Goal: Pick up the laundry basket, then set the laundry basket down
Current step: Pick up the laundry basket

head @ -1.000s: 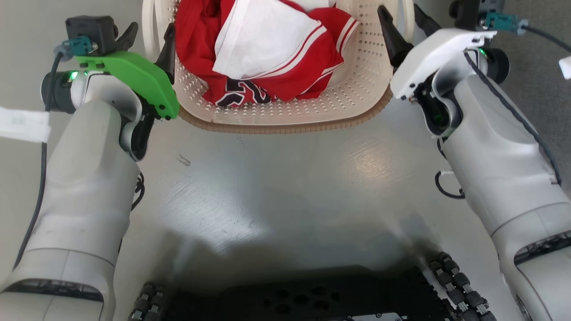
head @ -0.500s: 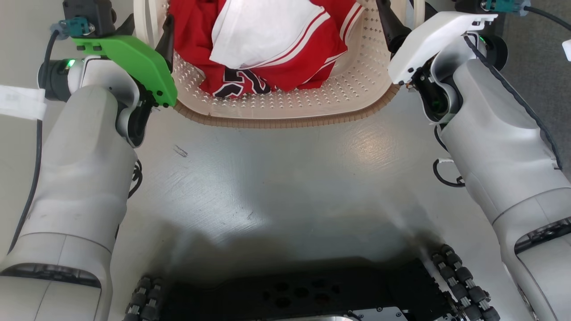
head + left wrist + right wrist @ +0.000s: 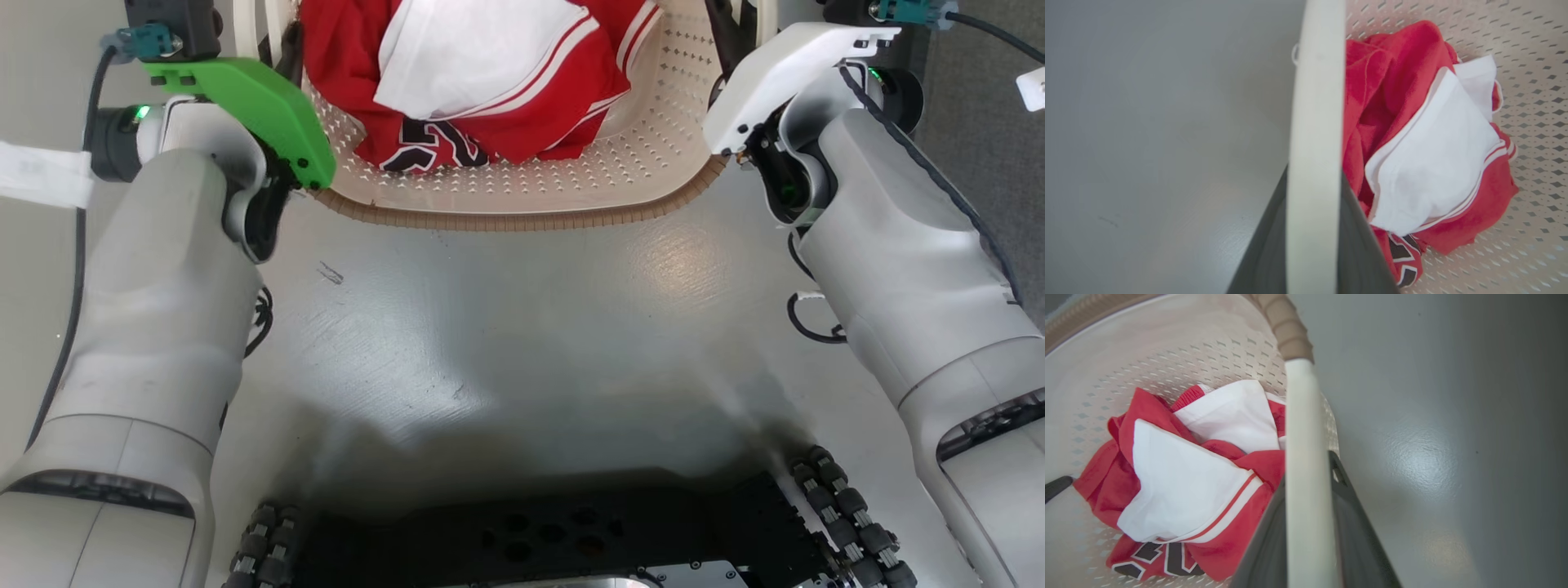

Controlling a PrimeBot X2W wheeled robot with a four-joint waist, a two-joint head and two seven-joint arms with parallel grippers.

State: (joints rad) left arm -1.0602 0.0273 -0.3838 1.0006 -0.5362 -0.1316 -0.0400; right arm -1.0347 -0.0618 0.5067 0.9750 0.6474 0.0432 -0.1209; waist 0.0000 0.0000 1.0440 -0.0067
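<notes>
Gripping the laundry basket [image 3: 522, 219] at twelve o'clock in the head view, long axis running nine to three. Pinching the left handle [image 3: 1316, 102] inside the left gripper [image 3: 1314, 183] and the right handle [image 3: 1300, 428] inside the right gripper [image 3: 1308, 469], both equally near. Not yet carrying it clear of the floor [image 3: 506, 327], with clothes [image 3: 490, 82] inside; needing a level, straight lifting.

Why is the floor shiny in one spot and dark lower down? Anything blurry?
Head view: light glares off the floor; a shadow darkens it near the robot's base. Right wrist view: more glare, and the right handle looks soft. Left wrist view: the left handle blurs too.
</notes>
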